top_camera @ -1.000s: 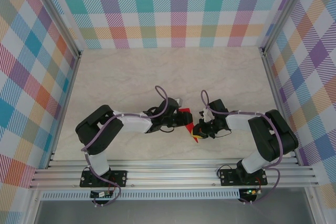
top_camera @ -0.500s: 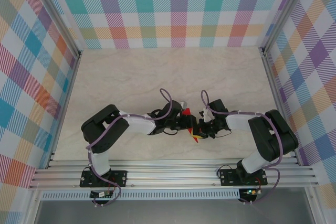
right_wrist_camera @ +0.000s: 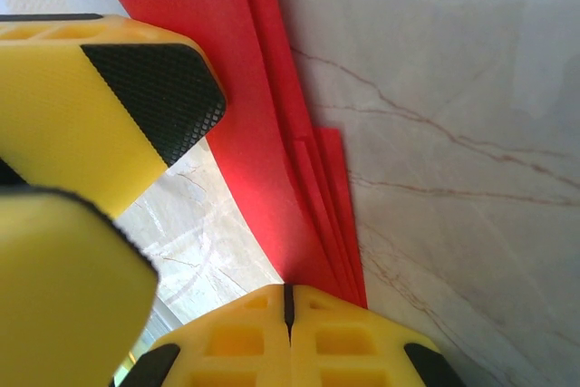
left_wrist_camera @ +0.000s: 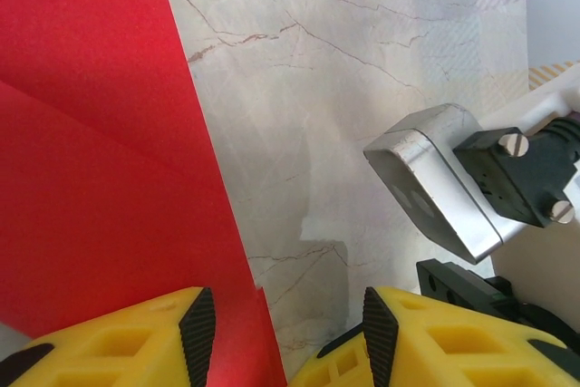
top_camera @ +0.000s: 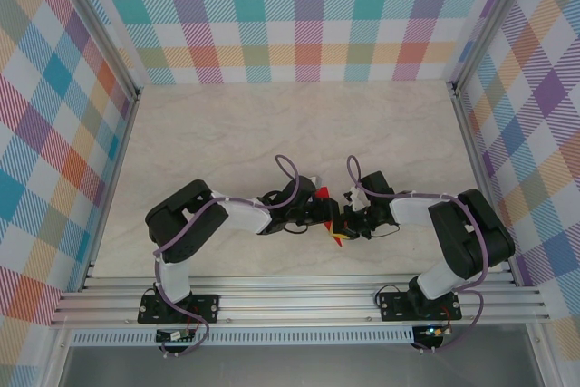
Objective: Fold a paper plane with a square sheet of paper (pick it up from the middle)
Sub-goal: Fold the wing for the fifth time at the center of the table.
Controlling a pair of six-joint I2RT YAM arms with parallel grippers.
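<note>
Left gripper [left_wrist_camera: 281, 319] has moved in, jaws apart astride the folded red paper plane [left_wrist_camera: 91, 178]; right gripper [right_wrist_camera: 288, 301] clamps it, perhaps for regrasp

Red paper plane [left_wrist_camera: 91, 178], yellow tool fingers [right_wrist_camera: 236, 342], black pads [left_wrist_camera: 198, 324], beige marbled table [left_wrist_camera: 344, 88], pastel plaid walls [top_camera: 299, 15]

Marbled table [top_camera: 272, 124], plaid walls [top_camera: 308, 15]

No words, labels, brands or numbers can be read anywhere — nothing legible.
</note>
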